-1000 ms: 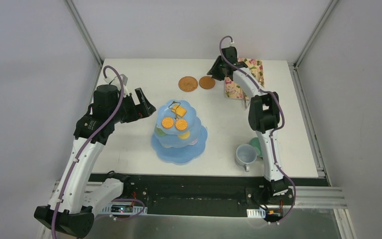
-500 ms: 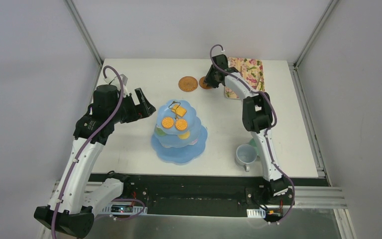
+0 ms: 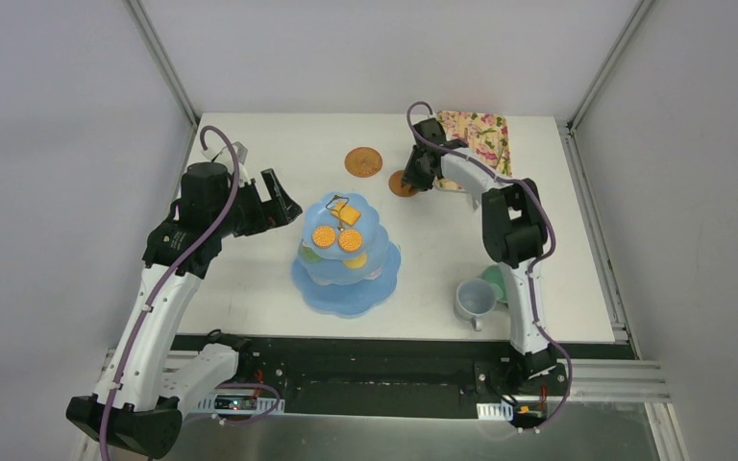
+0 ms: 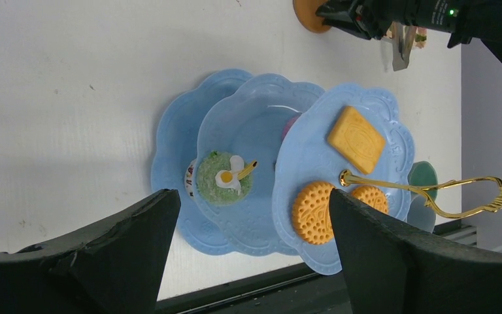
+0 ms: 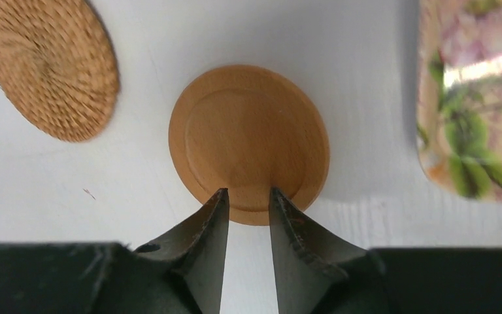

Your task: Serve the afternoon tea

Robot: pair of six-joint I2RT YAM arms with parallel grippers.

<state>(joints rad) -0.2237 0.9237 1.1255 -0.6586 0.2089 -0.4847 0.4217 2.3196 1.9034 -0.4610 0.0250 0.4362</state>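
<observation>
The light-blue three-tier stand (image 3: pixel 346 274) (image 4: pixel 261 124) stands at the table's middle, with orange biscuits (image 3: pixel 324 236) (image 4: pixel 314 212) on its top tier and a green donut (image 4: pixel 212 186) on a lower one. My left gripper (image 3: pixel 283 204) (image 4: pixel 251 194) hangs open to its left, holding nothing. A smooth brown coaster (image 3: pixel 401 184) (image 5: pixel 248 131) lies on the table behind the stand. My right gripper (image 3: pixel 413 179) (image 5: pixel 248 191) has its tips on the near rim, jaws narrowly apart. The woven coaster (image 3: pixel 363 161) (image 5: pixel 46 65) lies to the left. A grey-blue cup (image 3: pixel 475 298) and a green cup (image 3: pixel 493 279) stand front right.
The floral tray (image 3: pixel 485 134) (image 5: pixel 477 98) sits at the back right, close beside the smooth coaster. Metal tongs (image 4: pixel 400 47) show next to it in the left wrist view. The stand's gold handle (image 4: pixel 431 190) juts out over the top tier.
My right gripper swung from the floral tray to the smooth coaster, then came toward the near side; the coaster shifted nearer with it. The left arm stayed still.
</observation>
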